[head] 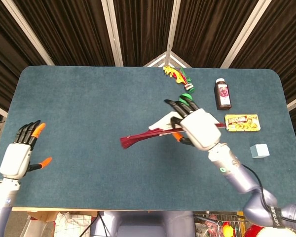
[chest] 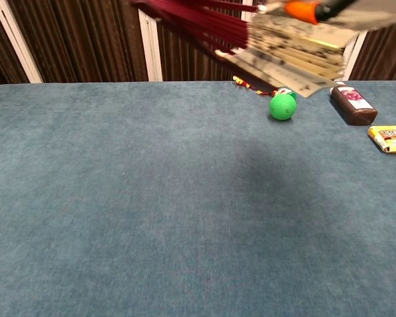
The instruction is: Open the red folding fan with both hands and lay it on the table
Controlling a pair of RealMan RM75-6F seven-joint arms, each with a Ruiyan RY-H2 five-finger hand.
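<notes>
Right hand (head: 200,128) grips the mostly closed red fan (head: 148,136) in the air, tip poking out leftward, so the empty, spread-fingered left hand (head: 20,157), well apart, should probably pinch that free end before spreading it.

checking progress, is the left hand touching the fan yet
No, in the head view the left hand is open at the table's left edge, far from the red fan held by the right hand.

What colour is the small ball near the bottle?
Green; the ball shows best in the chest view, left of the brown bottle.
</notes>
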